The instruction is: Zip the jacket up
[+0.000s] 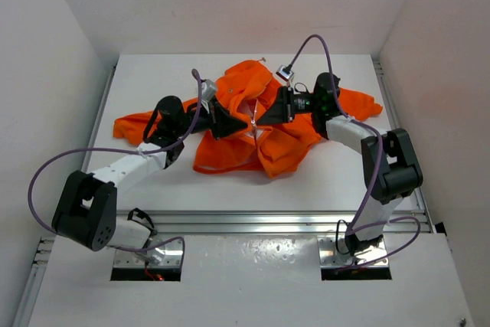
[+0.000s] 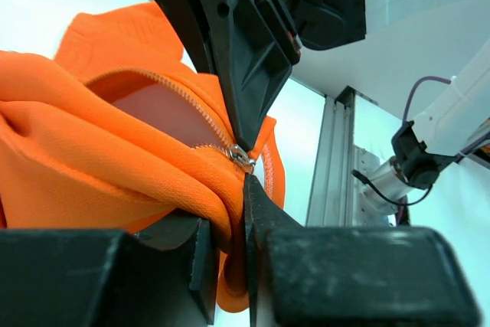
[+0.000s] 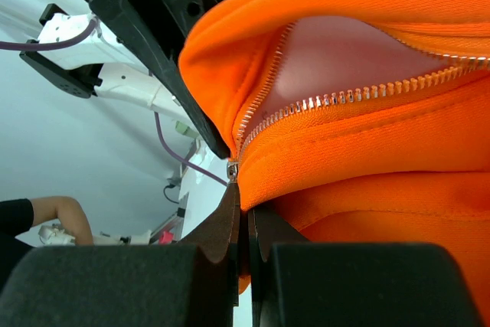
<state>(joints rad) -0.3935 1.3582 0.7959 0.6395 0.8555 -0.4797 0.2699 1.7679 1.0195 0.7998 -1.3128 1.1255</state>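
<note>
Crumpled mid-frame on white table: jacket, zipper teeth parted above the slider. At lower left, looping purple cable; below, metal rail. Meeting over the jacket's middle: left gripper, barely parted, pinching an orange fold; right gripper clenched on zipper pull.

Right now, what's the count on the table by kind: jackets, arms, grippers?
jacket: 1, orange
arms: 2, left arm and right arm
grippers: 2, left gripper and right gripper, both at the zipper
total: 5
</note>
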